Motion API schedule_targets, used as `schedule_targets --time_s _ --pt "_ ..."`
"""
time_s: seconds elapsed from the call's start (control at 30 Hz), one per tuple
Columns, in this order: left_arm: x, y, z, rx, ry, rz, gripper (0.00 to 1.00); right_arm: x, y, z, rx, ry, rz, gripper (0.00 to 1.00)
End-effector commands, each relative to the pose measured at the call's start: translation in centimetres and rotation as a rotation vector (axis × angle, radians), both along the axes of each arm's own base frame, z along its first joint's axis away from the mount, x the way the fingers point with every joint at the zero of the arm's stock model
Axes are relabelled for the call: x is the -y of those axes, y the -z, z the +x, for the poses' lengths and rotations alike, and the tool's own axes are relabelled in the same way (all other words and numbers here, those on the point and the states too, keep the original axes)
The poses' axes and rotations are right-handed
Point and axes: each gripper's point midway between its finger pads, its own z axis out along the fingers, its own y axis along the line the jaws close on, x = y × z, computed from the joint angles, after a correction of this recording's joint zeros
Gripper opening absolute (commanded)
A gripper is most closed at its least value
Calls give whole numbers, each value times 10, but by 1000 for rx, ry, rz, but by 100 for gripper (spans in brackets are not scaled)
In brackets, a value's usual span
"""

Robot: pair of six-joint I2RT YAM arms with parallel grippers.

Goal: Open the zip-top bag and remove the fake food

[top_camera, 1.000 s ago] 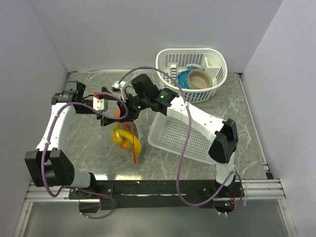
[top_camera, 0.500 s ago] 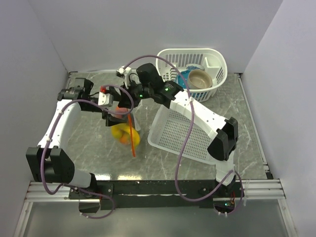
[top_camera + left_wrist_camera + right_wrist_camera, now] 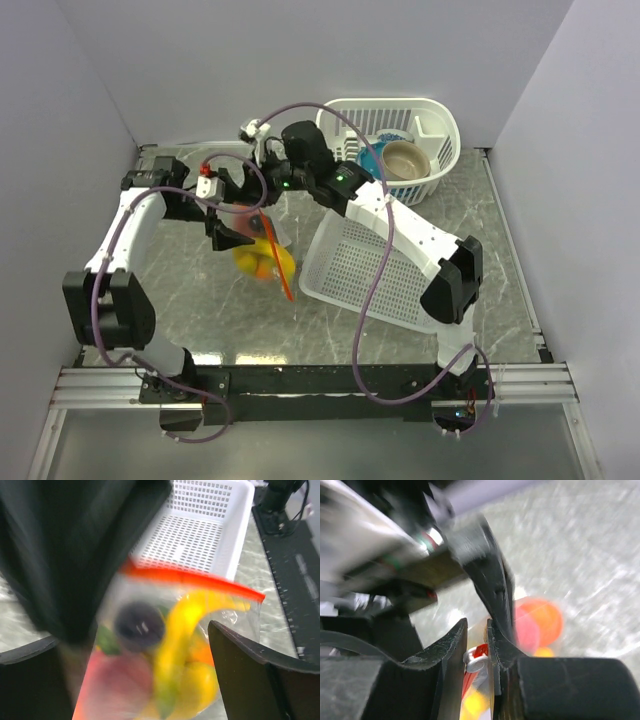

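The right tool is clamped on the mouth of the bag, which hangs beneath it, toy food inside. The left tool gapes wide, the bag between its fingers.

Robot lab: white enclosure walls
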Motion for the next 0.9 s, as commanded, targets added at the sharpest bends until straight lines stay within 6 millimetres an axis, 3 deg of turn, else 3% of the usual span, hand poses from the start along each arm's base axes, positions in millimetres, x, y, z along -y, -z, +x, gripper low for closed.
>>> schedule_targets --time_s 0.0,0.03,0.13,0.2,0.27,0.33,0.4,0.5,0.53,0.63,0.87 --pt "-8 -4 -6 -104 -24 -73 98 6 -108 13 252 30 275 0" --pt "-8 -5 -4 -98 -24 -70 85 0 -104 5 242 2 271 0" --pt "-10 -13 3 -75 -29 -59 67 -9 -101 -11 236 -37 265 0" --pt "-12 -24 4 -64 -38 -63 69 -13 -95 -14 225 -48 252 0" --pt "-13 -35 1 -57 -49 -72 82 -17 -89 -17 213 -61 246 0" --pt "-13 -48 -10 3 -48 -71 84 -19 -80 -18 199 -66 242 0" --pt "-12 -53 -20 41 -43 -69 81 -23 -76 -22 191 -79 239 0" --pt "-14 -47 -21 30 -48 -53 54 -25 -73 -23 188 -81 235 0" --pt "-15 -44 -20 22 -53 -41 39 -25 -70 -23 184 -78 231 0" --pt "-18 -33 -15 -10 -64 0 10 -21 -68 -24 192 -65 229 0" --pt "-20 -26 -18 -15 -67 17 9 -10 -69 -22 209 -31 221 0"
